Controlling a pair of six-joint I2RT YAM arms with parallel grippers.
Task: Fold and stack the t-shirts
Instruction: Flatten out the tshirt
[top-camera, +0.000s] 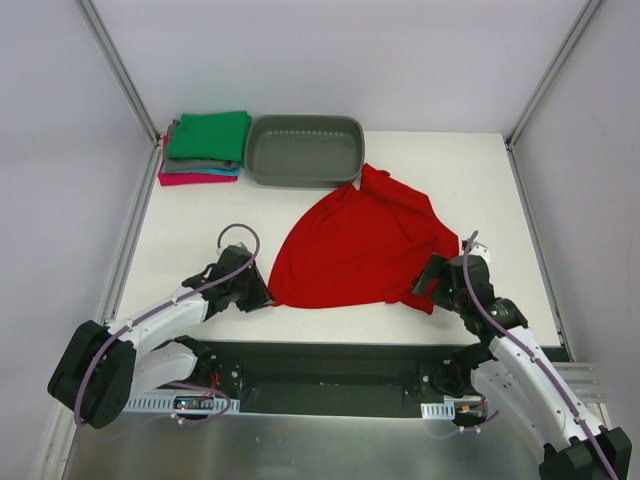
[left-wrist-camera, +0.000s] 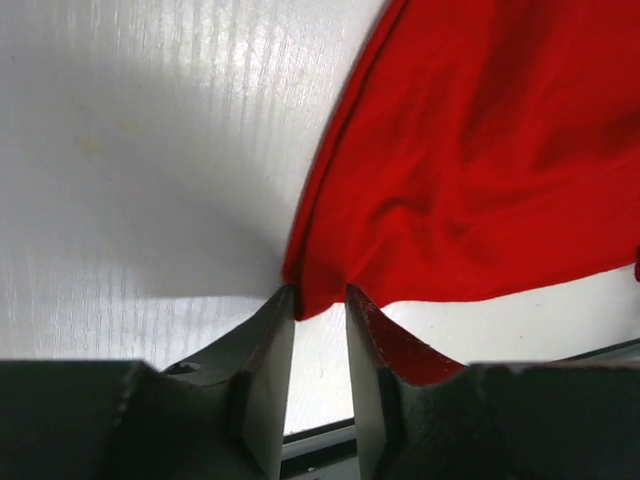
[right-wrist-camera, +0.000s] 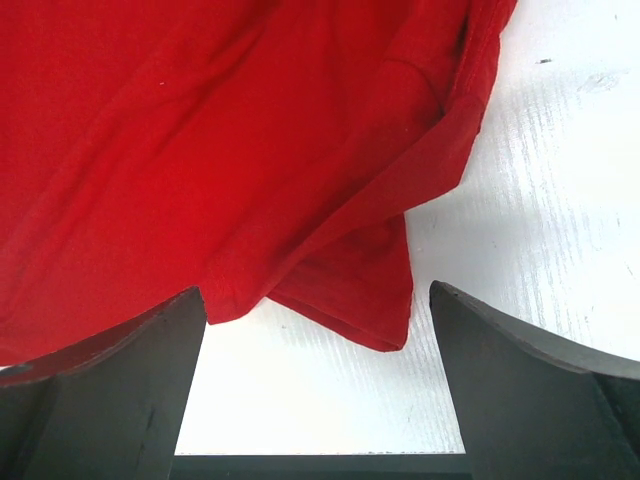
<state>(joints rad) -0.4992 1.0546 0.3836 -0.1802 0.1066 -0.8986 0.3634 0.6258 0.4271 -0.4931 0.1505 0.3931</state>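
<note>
The red t-shirt (top-camera: 355, 250) is spread mid-table, its far tip just beside the tub (top-camera: 303, 150). Its near-left corner is between the closing fingers of the left gripper (left-wrist-camera: 320, 300); the right gripper (right-wrist-camera: 318, 300) is set wide apart around the near-right corner.

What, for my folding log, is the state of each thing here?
Bright red cloth t-shirt: unfolded, lying spread and rumpled.
Stack of folded cloth t-shirts: folded, green on top.
Grey rectangular plastic tub: upright, empty.
Left hand: closing on the red t-shirt's corner.
Right hand: open, at the shirt's hem.
</note>
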